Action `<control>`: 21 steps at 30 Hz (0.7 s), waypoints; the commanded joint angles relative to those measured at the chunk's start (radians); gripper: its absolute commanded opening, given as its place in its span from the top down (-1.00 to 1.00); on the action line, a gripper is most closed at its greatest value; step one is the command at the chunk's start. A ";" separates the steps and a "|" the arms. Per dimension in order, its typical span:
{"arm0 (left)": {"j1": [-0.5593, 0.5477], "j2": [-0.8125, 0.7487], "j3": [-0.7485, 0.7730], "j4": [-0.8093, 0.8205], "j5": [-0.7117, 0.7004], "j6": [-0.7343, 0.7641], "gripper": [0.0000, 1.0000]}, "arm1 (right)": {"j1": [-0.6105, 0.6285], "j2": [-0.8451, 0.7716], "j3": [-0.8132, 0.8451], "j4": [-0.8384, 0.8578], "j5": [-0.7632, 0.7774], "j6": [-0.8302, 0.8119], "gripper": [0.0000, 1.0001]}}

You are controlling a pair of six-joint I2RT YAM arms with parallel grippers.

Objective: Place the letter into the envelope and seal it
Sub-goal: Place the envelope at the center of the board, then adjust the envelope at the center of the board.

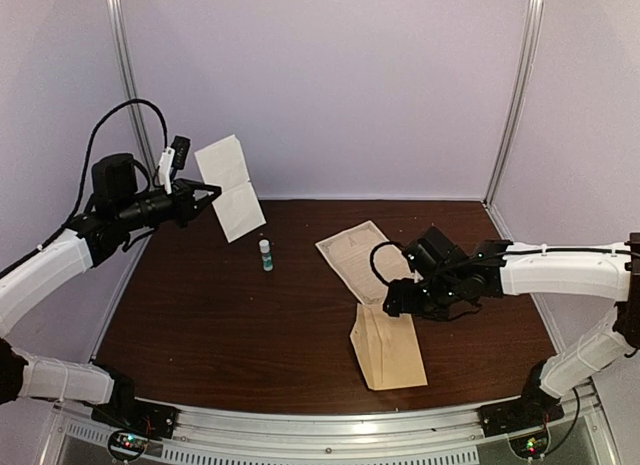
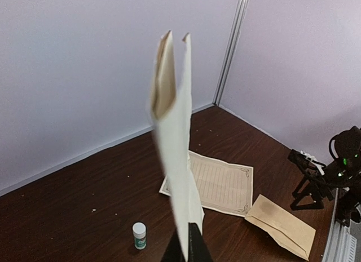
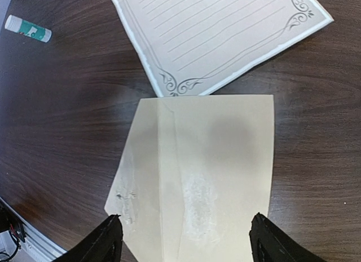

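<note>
The letter (image 1: 360,257), a cream sheet with a dark decorative border, lies flat on the table right of centre; it also shows in the right wrist view (image 3: 220,36) and the left wrist view (image 2: 223,186). The tan envelope (image 1: 388,347) lies just in front of it, touching its near corner. My right gripper (image 3: 185,228) is open and hovers over the envelope (image 3: 208,177), one finger on each side. My left gripper (image 2: 189,239) is shut on a folded pale sheet (image 2: 175,138) and holds it upright, high at the back left (image 1: 230,185).
A small white glue stick with a green label (image 1: 266,255) stands near the middle back of the table and also shows in the left wrist view (image 2: 139,235). Lilac walls with metal corner posts (image 1: 512,95) enclose the table.
</note>
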 commanded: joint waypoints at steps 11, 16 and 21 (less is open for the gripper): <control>-0.387 -0.037 -0.094 0.113 -0.137 -0.253 1.00 | -0.122 -0.156 -0.336 0.282 -0.142 -0.054 -0.52; -0.460 -0.044 -0.125 0.130 -0.201 -0.324 1.00 | -0.124 -0.161 -0.384 0.322 -0.145 -0.056 -0.49; -0.512 -0.045 -0.138 0.136 -0.238 -0.349 1.00 | -0.124 -0.152 -0.419 0.369 -0.175 -0.060 -0.49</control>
